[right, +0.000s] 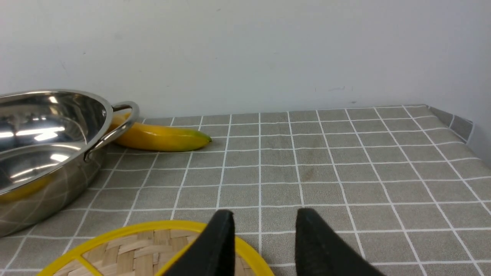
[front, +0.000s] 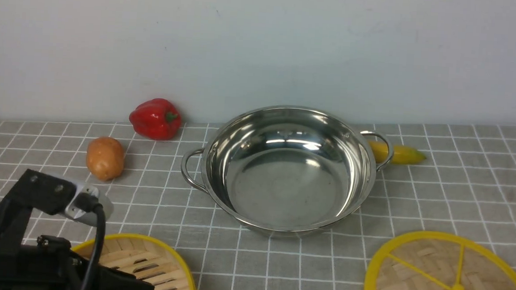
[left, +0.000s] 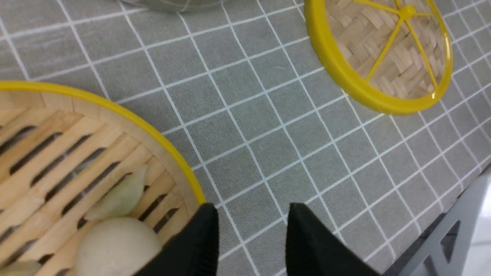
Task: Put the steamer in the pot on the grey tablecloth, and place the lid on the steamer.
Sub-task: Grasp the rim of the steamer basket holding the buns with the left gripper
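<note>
The shiny steel pot (front: pixel 283 173) stands empty in the middle of the grey tablecloth (front: pixel 461 189). At the near left lies the steamer (front: pixel 143 259), half hidden by my left arm; it holds a pale bun (left: pixel 115 245) and a green leaf. The lid (front: pixel 449 282) lies flat at the near right. My left gripper (left: pixel 251 214) is open just outside the steamer's (left: pixel 76 145) yellow rim, with only cloth showing between its fingers. Well above the lid's (right: pixel 153 249) near edge, my right gripper (right: pixel 262 218) is open and empty.
A red pepper (front: pixel 155 118) and a potato (front: pixel 105 158) sit left of the pot. A banana (front: pixel 398 153) lies behind its right handle. A wall runs along the back. My grey right arm shows at the cloth's near edge.
</note>
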Tool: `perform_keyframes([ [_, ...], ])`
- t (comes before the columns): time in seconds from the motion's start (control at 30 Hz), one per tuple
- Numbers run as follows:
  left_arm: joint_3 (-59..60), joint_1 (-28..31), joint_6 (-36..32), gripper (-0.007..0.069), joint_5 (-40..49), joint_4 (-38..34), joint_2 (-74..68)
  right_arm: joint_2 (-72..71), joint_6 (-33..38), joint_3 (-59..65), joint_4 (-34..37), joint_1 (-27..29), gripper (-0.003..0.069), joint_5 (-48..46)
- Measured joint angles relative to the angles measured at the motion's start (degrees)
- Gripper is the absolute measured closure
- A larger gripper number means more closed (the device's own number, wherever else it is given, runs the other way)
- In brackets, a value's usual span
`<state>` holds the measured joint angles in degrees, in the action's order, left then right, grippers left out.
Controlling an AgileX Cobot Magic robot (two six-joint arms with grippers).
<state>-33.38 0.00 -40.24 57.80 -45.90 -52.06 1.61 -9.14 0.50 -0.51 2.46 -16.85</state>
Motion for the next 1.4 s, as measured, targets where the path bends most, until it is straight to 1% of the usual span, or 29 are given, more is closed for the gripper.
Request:
perform_keyframes([
  [0.17, 0.0, -3.75, 5.64, 0.04, 1.97, 0.1, -0.1, 0.0, 0.0, 0.0, 0.0, 0.0, 0.0414, 0.0],
  [0.2, 0.0, -3.99, 5.86, 0.0402, 2.2, 0.19, -0.1, 0.0, 0.0, 0.0, 0.0, 0.0, 0.0414, 0.0],
  [0.37, 0.0, -11.35, 10.84, 0.0454, 4.71, 1.04, -0.1, 0.0, 0.0, 0.0, 0.0, 0.0, 0.0414, 0.0],
  [0.4, 0.0, -13.18, 12.27, 0.0466, 4.02, 2.13, -0.1, 0.0, 0.0, 0.0, 0.0, 0.0, 0.0414, 0.0],
  [0.47, 0.0, -14.89, 14.2, 0.0474, 1.21, 4.8, -0.22, 0.0, 0.0, 0.0, 0.0, 0.0, 0.0414, 0.0],
  [0.5, 0.0, -15.02, 14.39, 0.0474, 0.8, 5.16, -0.25, 0.0, 0.0, 0.0, 0.0, 0.0, 0.0414, 0.0],
  [0.53, 0.0, -15.7, 16.71, 0.0477, -3.14, 8.52, -1.31, 0.0, 0.0, 0.0, 0.0, 0.0, 0.0414, 0.0],
  [0.57, 0.0, -15.78, 16.71, 0.0477, -3.49, 8.85, -1.31, 0.0, 0.0, 0.0, 0.0, 0.0, 0.0414, 0.0],
  [0.63, 0.0, -15.83, 19.88, 0.0477, -6.57, 12.07, -5.08, 0.0, 0.0, 0.0, 0.0, 0.0, 0.0414, 0.0],
  [0.7, 0.0, -15.83, 20.72, 0.0477, -7.38, 12.66, -7.01, 0.0, 0.0, 0.0, 0.0, 0.0, 0.0414, 0.0],
  [0.77, 0.0, -15.83, 21.73, 0.0477, -9.47, 13.03, -11.87, 0.0, 0.0, 0.0, 0.0, 0.0, 0.0414, 0.0],
  [0.97, -0.02, -15.83, 21.94, 0.0477, -15.85, 12.5, -20.37, 0.0, 0.0, 0.0, 0.0, 0.0, 0.0414, 0.0],
  [1.07, -0.02, -16.01, 21.56, 0.0479, -16.3, 10.86, -22.54, 0.0, 0.0, 0.0, 0.0, 0.0, 0.0414, 0.0],
  [1.17, -0.02, -17.54, 20.64, 0.0479, -16.46, 9.84, -23.08, 0.0, 0.0, 0.0, 0.0, 0.0, 0.0414, 0.0],
  [1.27, -0.02, -23.63, 19.78, 0.0479, -15.81, 9.97, -23.26, 0.0, 0.0, 0.0, 0.0, 0.0, 0.0414, 0.0],
  [1.3, -0.02, -23.99, 19.78, 0.0479, -15.81, 10.25, -23.28, 0.0, 0.0, 0.0, 0.0, 0.0, 0.0414, 0.0],
  [1.33, -0.02, -26.48, 20.32, 0.0479, -16.01, 11.57, -23.33, 0.0, 0.0, 0.0, 0.0, 0.0, 0.0414, 0.0],
  [1.4, -0.02, -28.56, 22.49, 0.0479, -16.74, 14.48, -23.38, 0.0, 0.0, 0.0, 0.0, 0.0, 0.0414, 0.0],
])
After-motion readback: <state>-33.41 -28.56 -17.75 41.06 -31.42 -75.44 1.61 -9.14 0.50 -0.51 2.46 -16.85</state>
